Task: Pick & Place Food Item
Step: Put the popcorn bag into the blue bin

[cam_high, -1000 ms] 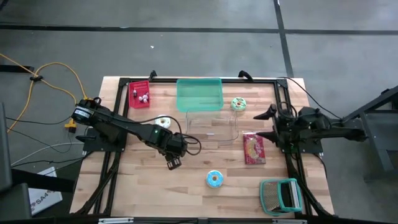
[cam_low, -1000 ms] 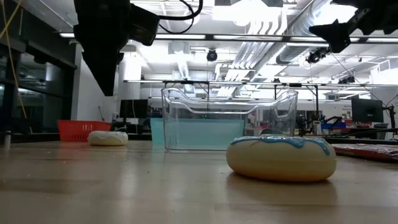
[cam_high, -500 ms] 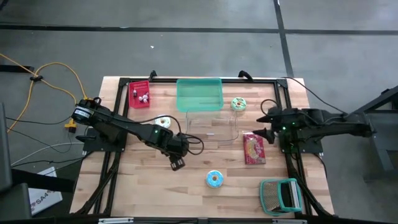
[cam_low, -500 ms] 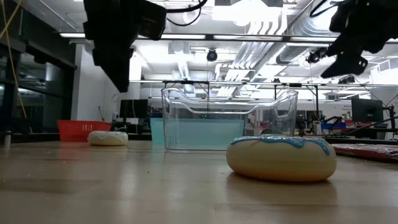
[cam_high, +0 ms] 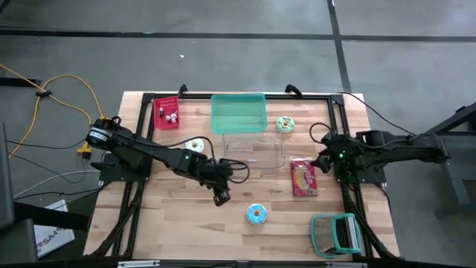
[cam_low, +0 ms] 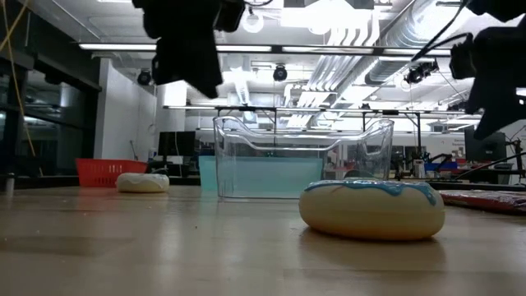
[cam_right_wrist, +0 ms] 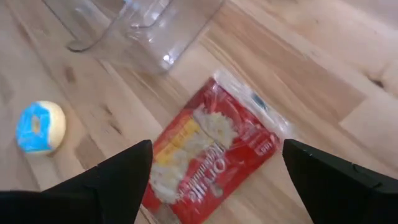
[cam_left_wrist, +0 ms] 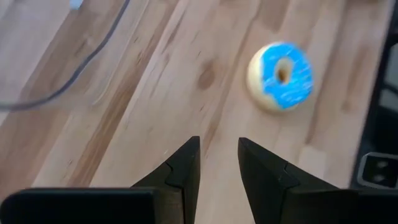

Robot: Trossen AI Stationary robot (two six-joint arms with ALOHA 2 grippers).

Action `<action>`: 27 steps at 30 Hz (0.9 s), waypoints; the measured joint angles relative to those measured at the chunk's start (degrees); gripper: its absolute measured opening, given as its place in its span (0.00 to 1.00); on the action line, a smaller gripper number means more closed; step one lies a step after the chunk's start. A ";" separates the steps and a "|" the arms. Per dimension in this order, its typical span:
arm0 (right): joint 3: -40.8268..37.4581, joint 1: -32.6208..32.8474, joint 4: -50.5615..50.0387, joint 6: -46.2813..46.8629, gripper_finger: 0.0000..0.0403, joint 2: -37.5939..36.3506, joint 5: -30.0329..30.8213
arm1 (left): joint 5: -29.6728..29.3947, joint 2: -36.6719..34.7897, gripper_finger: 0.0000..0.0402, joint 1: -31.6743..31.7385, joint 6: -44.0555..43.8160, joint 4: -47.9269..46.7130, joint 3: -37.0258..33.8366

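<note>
A blue-iced donut (cam_high: 256, 214) (cam_low: 371, 210) (cam_left_wrist: 281, 76) lies flat on the wooden table near the front middle. A red snack bag (cam_high: 303, 177) (cam_right_wrist: 211, 152) lies flat to the right of a clear container (cam_high: 254, 152) (cam_low: 300, 164). My left gripper (cam_high: 221, 198) (cam_left_wrist: 219, 163) hangs above the table to the left of the blue donut, its fingers a narrow gap apart with nothing between them. My right gripper (cam_high: 321, 160) (cam_right_wrist: 217, 186) is wide open above the red bag's right side, pointing down at it, and touches nothing.
A teal tray (cam_high: 239, 113) sits behind the clear container. A green-iced donut (cam_high: 285, 124) lies at the back right, a white donut (cam_high: 195, 146) under the left arm, a red tray (cam_high: 166, 112) at the back left, a dish rack (cam_high: 335, 232) at the front right.
My left gripper has swung toward the table's right edge and the blue donut, tipping up from steeply downward. My right gripper has tipped from nearly level to pointing down, rolled about its axis and sunk toward the red bag. Nothing on the table has moved.
</note>
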 joint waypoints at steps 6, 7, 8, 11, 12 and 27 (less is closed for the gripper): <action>0.01 -0.01 0.39 4.46 0.87 0.01 -3.56 | 0.00 0.00 0.26 0.00 0.00 7.22 0.00; 0.01 0.01 0.37 4.93 0.87 0.01 -3.94 | 0.02 0.00 0.26 0.00 0.02 8.40 0.00; 0.01 0.01 0.39 5.54 0.87 0.01 -4.09 | 0.02 0.00 0.26 0.00 0.01 9.52 0.00; 0.01 -0.01 0.76 5.89 0.87 0.01 -3.83 | 0.02 0.00 0.26 0.00 0.02 12.75 0.00; 0.01 -0.01 0.89 5.91 0.87 0.01 -3.87 | 0.02 0.00 0.26 0.00 0.02 13.73 0.00; 0.01 0.01 6.56 7.52 0.87 2.54 -6.60 | -0.01 0.00 0.26 0.00 1.10 21.41 0.00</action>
